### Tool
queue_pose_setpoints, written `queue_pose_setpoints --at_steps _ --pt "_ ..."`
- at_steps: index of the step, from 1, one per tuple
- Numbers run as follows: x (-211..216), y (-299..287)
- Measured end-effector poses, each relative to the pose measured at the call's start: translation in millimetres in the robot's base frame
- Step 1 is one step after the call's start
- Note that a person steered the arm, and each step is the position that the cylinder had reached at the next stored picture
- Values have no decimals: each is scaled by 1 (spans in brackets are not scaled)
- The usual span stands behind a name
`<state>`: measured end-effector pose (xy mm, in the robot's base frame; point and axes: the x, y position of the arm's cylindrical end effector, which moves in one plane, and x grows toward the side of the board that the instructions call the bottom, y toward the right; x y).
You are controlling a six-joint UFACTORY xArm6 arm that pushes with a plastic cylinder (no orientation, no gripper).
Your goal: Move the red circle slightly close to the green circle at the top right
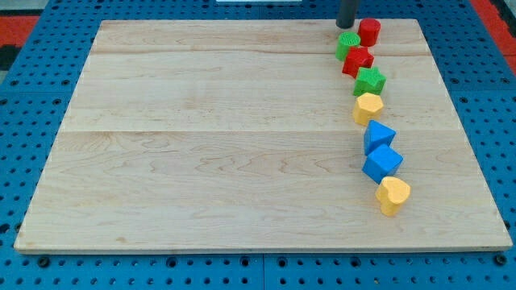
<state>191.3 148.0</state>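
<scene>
1. Nearest the camera, on our wooden board (201, 161), a yellow heart (393, 195) touches a blue cube (382, 163), with a second blue block (378, 135) just above.
2. The chain continues upward: a yellow block (368, 107), a green star (370, 80), a red star (357, 60).
3. The green circle (348, 44) and red circle (369, 31) sit side by side at the view's top right, close together.
4. Our tip (346, 26) stands just above the green circle, left of the red circle. We carry no jaws, only a rod.
</scene>
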Motion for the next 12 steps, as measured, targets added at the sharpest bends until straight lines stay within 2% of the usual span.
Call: queue_pose_setpoints --at_steps 1,3,5,7,9,12 --pt "1 13" --pt "2 84" --pt "36 95" --pt "30 61" --pt "10 60" --pt "7 63"
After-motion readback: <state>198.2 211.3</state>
